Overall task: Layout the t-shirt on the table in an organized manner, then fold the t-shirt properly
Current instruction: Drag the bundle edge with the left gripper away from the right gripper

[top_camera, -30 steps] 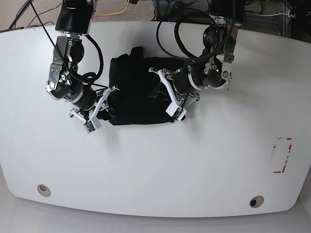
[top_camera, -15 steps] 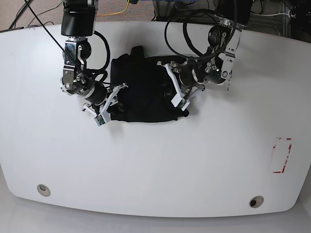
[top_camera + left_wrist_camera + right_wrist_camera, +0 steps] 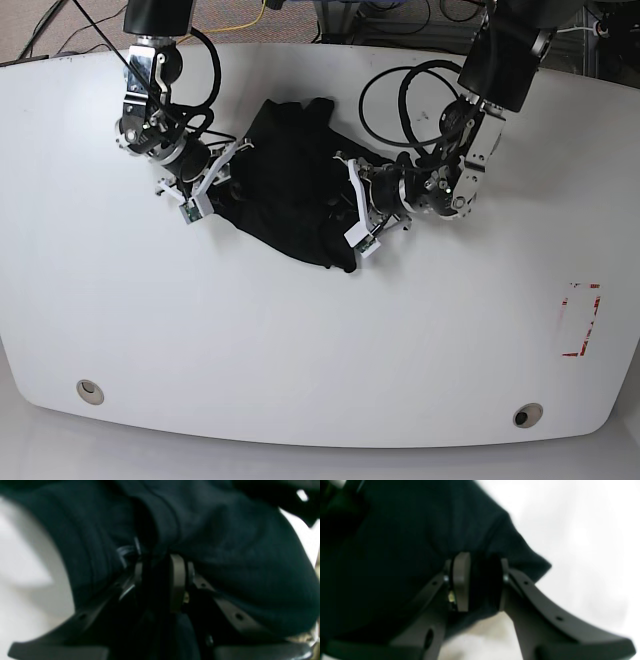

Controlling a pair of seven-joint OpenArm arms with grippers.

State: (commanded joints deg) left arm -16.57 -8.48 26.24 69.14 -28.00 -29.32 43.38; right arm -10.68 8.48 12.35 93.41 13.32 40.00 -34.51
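The black t-shirt (image 3: 290,175) lies bunched in a diagonal heap on the white table (image 3: 300,350), at its far middle. My right gripper (image 3: 203,190) holds the shirt's left edge. In the right wrist view this gripper (image 3: 482,582) is shut on a fold of the t-shirt (image 3: 395,542), over bare table (image 3: 582,542). My left gripper (image 3: 360,218) grips the shirt's lower right end. In the left wrist view it (image 3: 158,580) is shut on dark t-shirt fabric (image 3: 237,555), which fills most of that frame.
Two round grommet holes (image 3: 90,390) (image 3: 527,414) sit near the table's front edge. A red tape mark (image 3: 580,320) is at the right. Black cables (image 3: 400,95) loop over the table behind the left arm. The floor beyond the far edge holds more cables.
The shirt has gone from a squarish patch to a slanted bunch. The right gripper moved up and back with its edge. The left arm swung and its gripper shifted slightly toward the front.
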